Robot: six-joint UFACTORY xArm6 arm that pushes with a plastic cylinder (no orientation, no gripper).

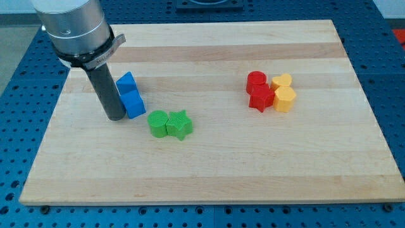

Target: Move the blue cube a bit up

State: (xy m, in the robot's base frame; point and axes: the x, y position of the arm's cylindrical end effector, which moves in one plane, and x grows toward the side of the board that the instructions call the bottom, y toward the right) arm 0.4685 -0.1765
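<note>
- Blue cube (133,104) lies left of centre in the frame, touching a second blue block (126,82) above it; green blocks (169,124) sit just below-right.
- Our tip (116,116), a plain rod with no jaws to spread or close, stands against the cube's left side.
- We judge the approach unfinished: the next move calls for getting beneath the cube, then pushing toward the frame's top.
</note>
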